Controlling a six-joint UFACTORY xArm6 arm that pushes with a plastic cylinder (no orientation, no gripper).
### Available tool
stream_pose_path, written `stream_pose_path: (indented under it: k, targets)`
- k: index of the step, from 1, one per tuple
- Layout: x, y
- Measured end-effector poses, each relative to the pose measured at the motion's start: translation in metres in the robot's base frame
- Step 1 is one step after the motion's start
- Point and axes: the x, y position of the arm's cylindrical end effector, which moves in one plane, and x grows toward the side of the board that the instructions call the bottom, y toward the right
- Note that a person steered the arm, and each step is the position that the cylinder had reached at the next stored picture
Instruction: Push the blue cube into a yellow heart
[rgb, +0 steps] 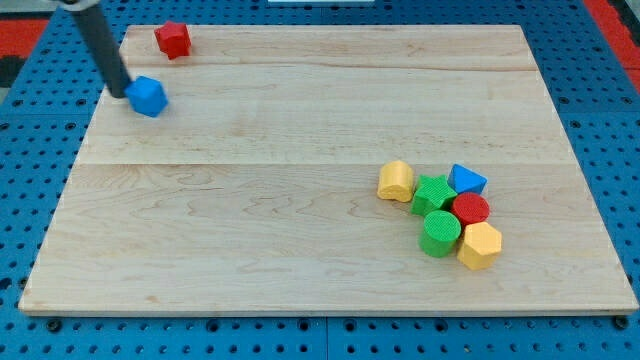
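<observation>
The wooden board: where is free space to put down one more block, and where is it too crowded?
Free: the wide middle between the blue cube by my tip and the yellow heart, plus the bottom-left and top-right of the board. Crowded: the cluster at lower right; the red block takes the top-left corner.

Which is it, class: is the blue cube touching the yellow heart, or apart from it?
Apart. The blue cube sits near the view's top left beside my tip; the yellow heart lies far right.

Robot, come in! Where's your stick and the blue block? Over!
My tip touching blue cube, its left. Yellow heart far right. Nothing between.
</observation>
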Motion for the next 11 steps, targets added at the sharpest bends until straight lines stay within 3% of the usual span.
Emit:
stream_pose_path:
  k: [2,3,4,5,6,7,8,9,10,11]
  targets:
    - [0.019,0.105]
    - [0.052,0.077]
    - [0.023,0.073]
    - [0.019,0.124]
    - [0.097,0.149]
    - [0.142,0.194]
    - [0.157,0.180]
    - [0.167,0.238]
    - [0.172,0.254]
    - [0.118,0.200]
